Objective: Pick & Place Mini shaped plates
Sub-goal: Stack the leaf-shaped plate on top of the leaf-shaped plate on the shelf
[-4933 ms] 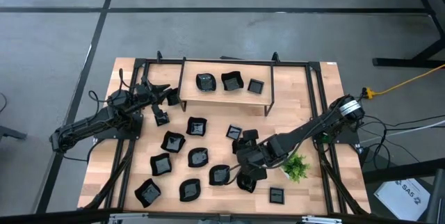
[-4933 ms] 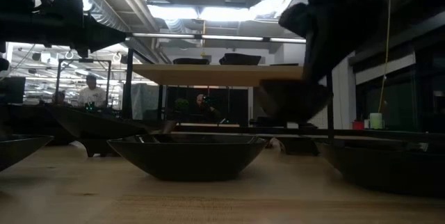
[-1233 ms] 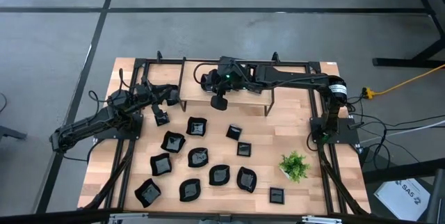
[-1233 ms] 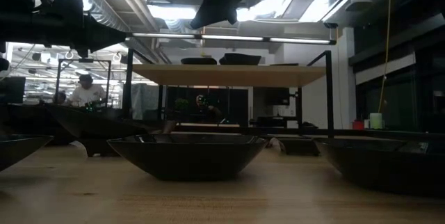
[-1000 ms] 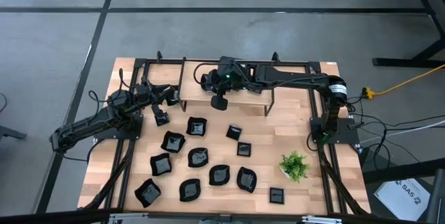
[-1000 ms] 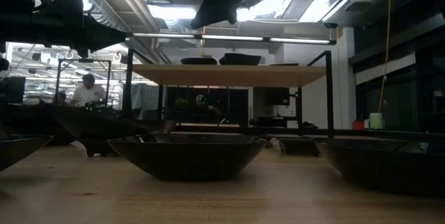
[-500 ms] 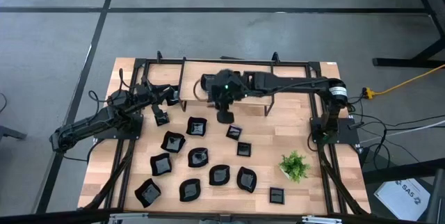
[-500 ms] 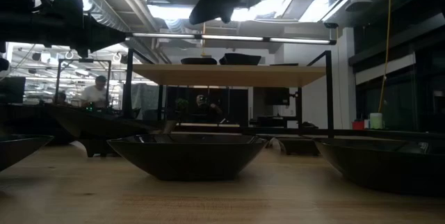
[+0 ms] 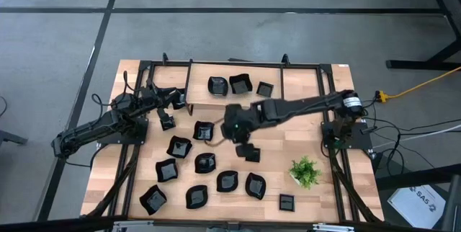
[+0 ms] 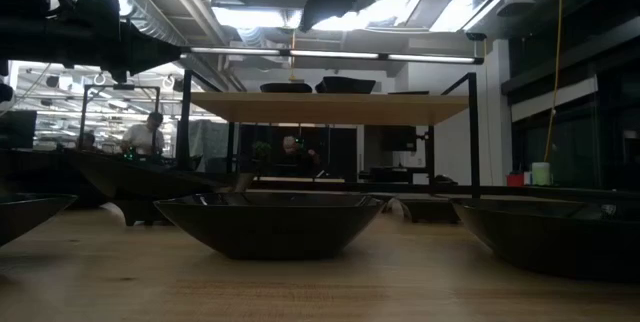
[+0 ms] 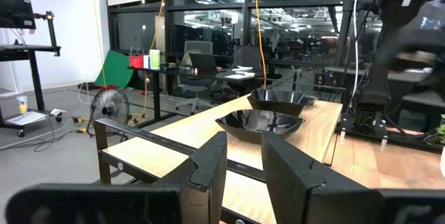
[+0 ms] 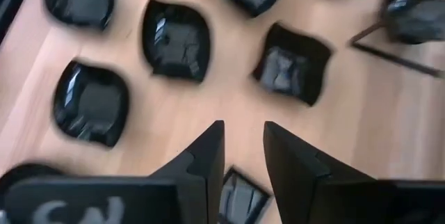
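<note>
right gripper point(image 9: 240, 132), fingers parted and empty, hangs above mini shaped plates point(image 9: 204, 163) mid-worktop; left gripper point(image 9: 167, 109) open near the left edge.

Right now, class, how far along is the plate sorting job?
Done: three plates sit on the raised shelf. In hand: nothing; the right gripper hangs open and empty above the table plates. Left: about a dozen there. The left gripper waits beside the shelf.

table point(image 9: 302, 127): 12 mini plates point(image 9: 205, 163), plant point(image 9: 305, 171) | shelf point(image 9: 196, 99): 3 plates point(image 9: 239, 84)
</note>
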